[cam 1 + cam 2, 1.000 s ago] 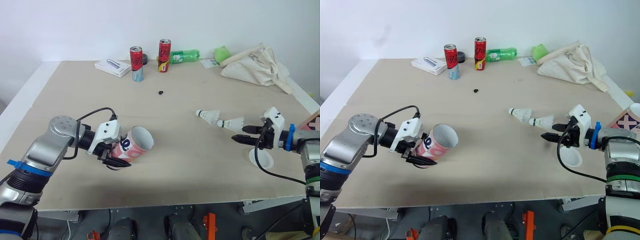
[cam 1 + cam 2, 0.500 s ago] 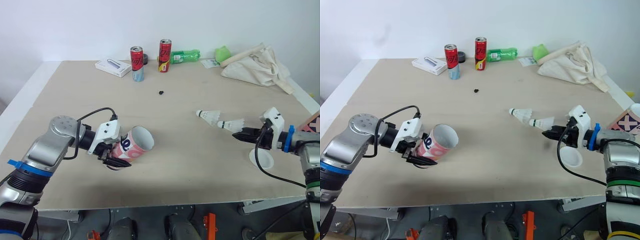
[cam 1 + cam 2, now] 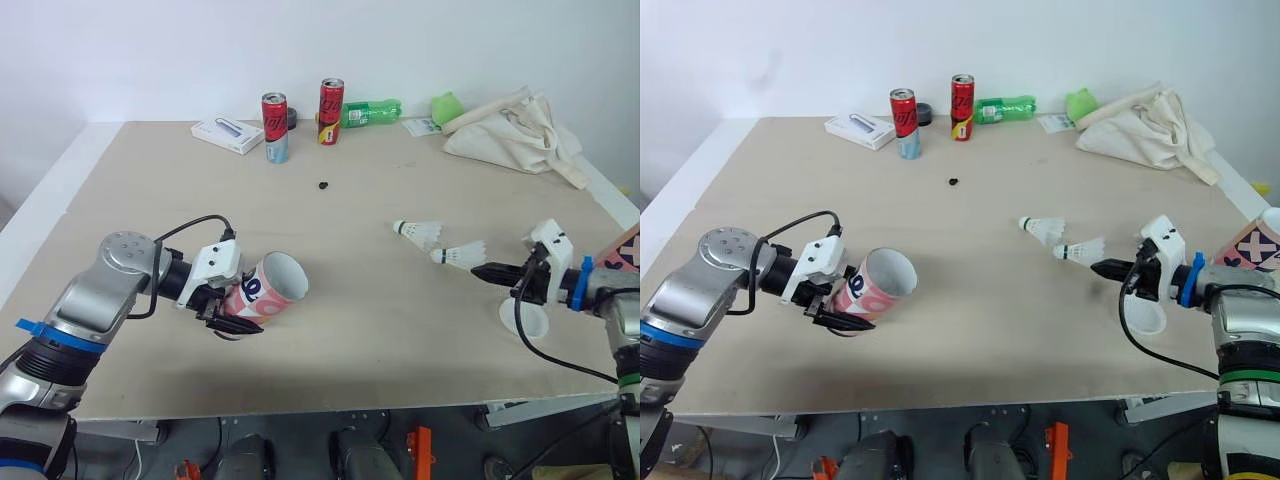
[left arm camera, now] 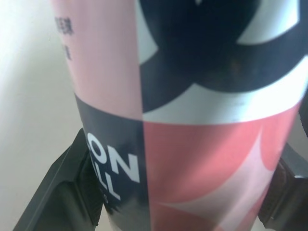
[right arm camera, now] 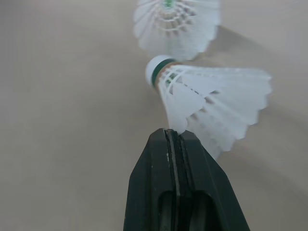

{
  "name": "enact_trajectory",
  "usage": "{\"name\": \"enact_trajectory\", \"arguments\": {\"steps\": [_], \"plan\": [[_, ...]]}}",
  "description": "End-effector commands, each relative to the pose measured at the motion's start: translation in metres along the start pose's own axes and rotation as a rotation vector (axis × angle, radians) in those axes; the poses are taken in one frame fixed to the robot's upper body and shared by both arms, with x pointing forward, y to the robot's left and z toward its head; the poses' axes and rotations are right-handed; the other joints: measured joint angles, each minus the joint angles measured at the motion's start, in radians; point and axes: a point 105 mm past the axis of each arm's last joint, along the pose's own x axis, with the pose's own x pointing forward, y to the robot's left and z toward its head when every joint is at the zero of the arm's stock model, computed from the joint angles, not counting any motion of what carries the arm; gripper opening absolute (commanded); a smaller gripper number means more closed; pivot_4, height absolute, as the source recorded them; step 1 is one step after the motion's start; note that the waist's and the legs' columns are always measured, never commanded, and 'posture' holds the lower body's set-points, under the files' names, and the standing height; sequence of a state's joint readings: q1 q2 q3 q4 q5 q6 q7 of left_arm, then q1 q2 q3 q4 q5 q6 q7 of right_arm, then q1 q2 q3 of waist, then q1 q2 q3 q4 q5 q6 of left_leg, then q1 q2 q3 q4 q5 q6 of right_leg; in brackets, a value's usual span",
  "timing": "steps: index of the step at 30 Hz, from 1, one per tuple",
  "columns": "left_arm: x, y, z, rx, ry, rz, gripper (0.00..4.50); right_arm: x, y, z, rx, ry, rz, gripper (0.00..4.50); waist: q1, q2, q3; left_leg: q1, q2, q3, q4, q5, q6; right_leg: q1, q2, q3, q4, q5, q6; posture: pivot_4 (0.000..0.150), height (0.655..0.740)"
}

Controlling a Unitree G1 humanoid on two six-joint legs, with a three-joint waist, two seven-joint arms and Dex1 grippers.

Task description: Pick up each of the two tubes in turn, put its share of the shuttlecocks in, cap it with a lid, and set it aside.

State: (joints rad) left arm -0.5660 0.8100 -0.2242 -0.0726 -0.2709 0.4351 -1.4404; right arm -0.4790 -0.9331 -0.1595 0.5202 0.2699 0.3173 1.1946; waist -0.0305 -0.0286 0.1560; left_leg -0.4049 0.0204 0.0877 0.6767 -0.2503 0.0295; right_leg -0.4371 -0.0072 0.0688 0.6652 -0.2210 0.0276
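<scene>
Fingers of the left gripper (image 3: 228,310) clamp the tilted pink tube (image 3: 268,289) over the table (image 3: 150,180). The right gripper (image 5: 171,136) has its pair pressed together, tips touching the nearer shuttlecock (image 5: 214,98) at its feather edge. Closed like this, they risk shoving it away or bending feathers.

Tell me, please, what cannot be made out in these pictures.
- Base of the tube: head views, hidden by the left gripper.
- Small dark speck: too small to identify.
- Patterned object: cut off by the right edge.
- Whether the shut right gripper pinches the shuttlecock: right wrist view, contact unclear.
</scene>
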Motion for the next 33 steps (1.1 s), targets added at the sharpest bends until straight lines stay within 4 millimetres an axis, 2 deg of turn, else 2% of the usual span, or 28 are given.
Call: {"name": "enact_trajectory", "arguments": {"steps": [1, 6, 11, 13, 16, 20, 25, 32, 33], "plan": [[-0.002, 0.000, 0.002, 0.020, 0.007, 0.002, 3.53, -0.036, 0.027, 0.074, -0.204, -0.185, 0.087, 0.02, 0.003, 0.003, 0.000, -0.001, 0.000, 0.000, 0.000, 0.000, 0.000, -0.001, 0.000, 0.000, 0.000, 0.000, 0.000, 0.150, 0.7400], [-0.001, 0.002, 0.001, 0.022, 0.013, -0.009, 3.53, -0.027, 0.097, 0.122, -0.373, -0.334, 0.293, 0.02, -0.003, 0.002, -0.001, 0.001, 0.003, -0.001, 0.000, 0.000, 0.000, 0.000, 0.004, 0.000, 0.000, -0.003, 0.004, 0.150, 0.7400], [0.000, 0.007, 0.002, 0.035, 0.018, -0.015, 3.53, -0.009, 0.153, 0.140, -0.565, -0.328, 0.487, 0.02, -0.001, 0.001, 0.000, 0.001, 0.003, -0.001, 0.000, 0.003, -0.002, 0.000, 0.004, -0.001, 0.000, 0.000, 0.004, 0.150, 0.7400], [0.000, 0.009, 0.004, 0.037, 0.014, -0.014, 3.53, -0.002, 0.168, 0.144, -0.640, -0.324, 0.527, 0.02, -0.001, 0.001, 0.000, 0.001, 0.003, -0.001, 0.000, 0.003, -0.002, 0.000, 0.003, -0.001, 0.000, 0.001, 0.004, 0.150, 0.7400], [0.001, 0.009, 0.004, 0.039, 0.012, -0.015, 3.53, 0.012, 0.179, 0.149, -0.752, -0.309, 0.529, 0.02, -0.001, 0.001, 0.000, 0.000, 0.003, 0.000, 0.000, 0.003, -0.002, -0.001, 0.003, -0.001, 0.000, 0.000, 0.004, 0.150, 0.7400], [0.002, 0.008, 0.003, 0.035, 0.007, -0.010, 3.53, 0.016, 0.190, 0.152, -0.820, -0.321, 0.591, 0.02, 0.004, 0.001, 0.000, -0.002, 0.002, 0.000, 0.000, 0.003, -0.002, -0.003, 0.002, -0.001, 0.000, 0.000, 0.004, 0.150, 0.7400], [0.001, 0.008, 0.003, 0.031, 0.004, -0.006, 3.53, 0.032, 0.201, 0.156, -0.932, -0.311, 0.609, 0.02, 0.007, 0.001, 0.000, -0.002, 0.002, 0.000, 0.000, 0.003, -0.002, -0.003, 0.002, -0.001, 0.000, 0.000, 0.004, 0.150, 0.7400], [0.002, 0.011, 0.005, 0.038, 0.000, -0.005, 3.53, 0.049, 0.219, 0.164, -0.954, -0.329, 0.683, 0.02, 0.008, 0.001, 0.000, -0.002, 0.003, 0.000, 0.001, 0.003, -0.002, -0.003, 0.003, -0.001, 0.001, 0.000, 0.003, 0.150, 0.7400], [0.002, 0.011, 0.006, 0.038, 0.000, -0.004, 3.53, 0.051, 0.219, 0.163, -0.954, -0.313, 0.692, 0.64, 0.008, 0.001, 0.000, -0.002, 0.002, 0.000, 0.001, 0.003, -0.002, -0.003, 0.002, -0.001, 0.001, 0.002, 0.001, 0.150, 0.7400]]}}
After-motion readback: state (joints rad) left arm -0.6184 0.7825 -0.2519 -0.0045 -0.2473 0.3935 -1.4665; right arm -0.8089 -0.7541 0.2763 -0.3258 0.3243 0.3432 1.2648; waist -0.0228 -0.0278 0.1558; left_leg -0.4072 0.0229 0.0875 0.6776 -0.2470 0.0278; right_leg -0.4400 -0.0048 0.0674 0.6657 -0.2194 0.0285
